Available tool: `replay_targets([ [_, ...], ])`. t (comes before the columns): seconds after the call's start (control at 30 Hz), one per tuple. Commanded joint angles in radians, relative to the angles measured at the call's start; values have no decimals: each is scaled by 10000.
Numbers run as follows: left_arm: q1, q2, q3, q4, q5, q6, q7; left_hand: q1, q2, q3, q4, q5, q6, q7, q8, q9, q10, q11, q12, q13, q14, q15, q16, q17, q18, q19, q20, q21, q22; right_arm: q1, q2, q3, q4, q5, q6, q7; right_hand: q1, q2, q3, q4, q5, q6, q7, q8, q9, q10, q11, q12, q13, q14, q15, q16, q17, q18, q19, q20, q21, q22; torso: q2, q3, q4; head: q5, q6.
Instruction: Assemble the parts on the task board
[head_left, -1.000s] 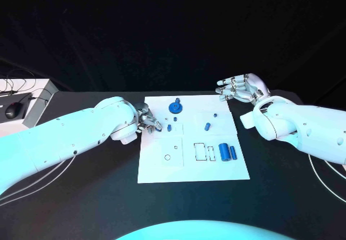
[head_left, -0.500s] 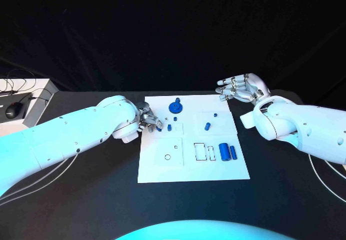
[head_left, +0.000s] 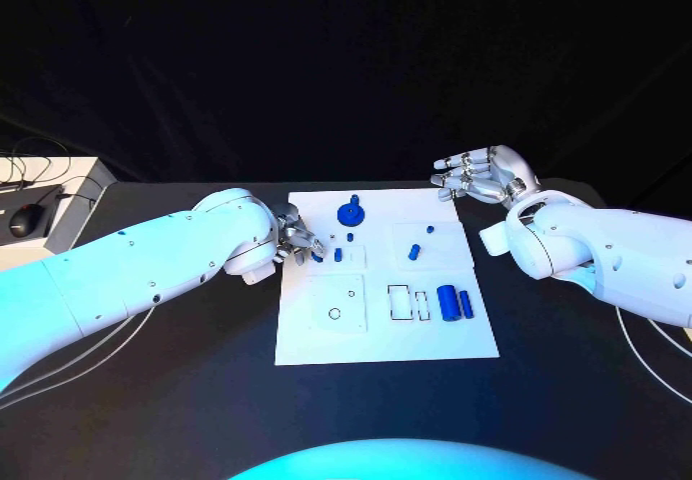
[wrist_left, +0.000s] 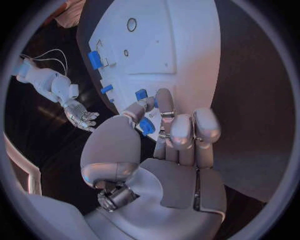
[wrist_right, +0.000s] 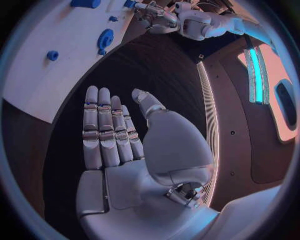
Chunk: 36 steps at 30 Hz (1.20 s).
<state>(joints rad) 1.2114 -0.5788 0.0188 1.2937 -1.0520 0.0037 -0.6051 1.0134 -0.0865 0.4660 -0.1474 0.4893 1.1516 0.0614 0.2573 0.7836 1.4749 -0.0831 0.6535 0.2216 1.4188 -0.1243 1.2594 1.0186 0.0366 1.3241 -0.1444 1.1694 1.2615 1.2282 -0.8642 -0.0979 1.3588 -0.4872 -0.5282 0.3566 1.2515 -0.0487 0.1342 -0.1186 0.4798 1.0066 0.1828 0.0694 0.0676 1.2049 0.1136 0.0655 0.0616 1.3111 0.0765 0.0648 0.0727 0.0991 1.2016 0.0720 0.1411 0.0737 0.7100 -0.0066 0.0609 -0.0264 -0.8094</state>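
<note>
Fingers (wrist_left: 167, 107) of the left hand (head_left: 299, 241) pinched a small blue part (wrist_left: 147, 126); right hand (head_left: 483, 175) hung open beyond the task board (head_left: 382, 340) above the black bench (head_left: 173, 400).

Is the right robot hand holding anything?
No: the right robot hand is open and empty, fingers extended, off the task board's far right corner.

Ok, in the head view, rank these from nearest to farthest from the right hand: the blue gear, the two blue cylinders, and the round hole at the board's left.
1. Blue gear, at the board's far edge, closest to the right hand.
2. Two blue cylinders, on the board's right side, nearer the robot.
3. Round hole, on the board's left side, farthest.
</note>
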Motion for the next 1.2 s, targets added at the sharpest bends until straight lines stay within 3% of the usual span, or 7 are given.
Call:
replay_targets([
  [0.03, -59, 46, -45, 32, -100, 434, -77, 394, 488, 99, -64, 40, 1736, -1259, -16, 2484, 401, -176, 79, 1, 43, -18, 52, 18, -94, 78, -22, 77, 33, -6, 11, 7, -5, -6, 126, 123, -118, 18, 28, -57, 69, -39, 16, -31, 0, -41, -7, -26, -14, -56, -35, -19, -5, 66, -79, -3, 18, -6, -7, -8, 7, 2, -2],
  [0.4, -59, -1, -43, 96, -437, 411, -45, 228, 331, 744, -157, 206, 1783, -1273, 43, 2572, 400, -189, 191, -22, 64, -14, 184, 122, -92, 137, -17, 184, 108, -11, 17, 7, -19, -6, 142, 122, -118, 18, 28, -57, 69, -39, 16, -31, 0, -41, -7, -26, -14, -56, -35, -19, -5, 66, -79, -3, 18, -6, -4, -15, 10, 29, -10],
  [1.2, -53, -30, -36, 142, -575, 590, -24, 136, 266, 1007, -172, 349, 1791, -1286, 114, 2618, 398, -202, 274, -10, 76, -17, 290, 187, -94, 183, -17, 283, 187, -15, 15, 6, -28, -6, 149, 122, -118, 18, 28, -57, 69, -39, 16, -31, 0, -41, -7, -26, -14, -56, -35, -19, -5, 66, -79, -3, 18, -6, 1, -9, -1, 45, -21],
])
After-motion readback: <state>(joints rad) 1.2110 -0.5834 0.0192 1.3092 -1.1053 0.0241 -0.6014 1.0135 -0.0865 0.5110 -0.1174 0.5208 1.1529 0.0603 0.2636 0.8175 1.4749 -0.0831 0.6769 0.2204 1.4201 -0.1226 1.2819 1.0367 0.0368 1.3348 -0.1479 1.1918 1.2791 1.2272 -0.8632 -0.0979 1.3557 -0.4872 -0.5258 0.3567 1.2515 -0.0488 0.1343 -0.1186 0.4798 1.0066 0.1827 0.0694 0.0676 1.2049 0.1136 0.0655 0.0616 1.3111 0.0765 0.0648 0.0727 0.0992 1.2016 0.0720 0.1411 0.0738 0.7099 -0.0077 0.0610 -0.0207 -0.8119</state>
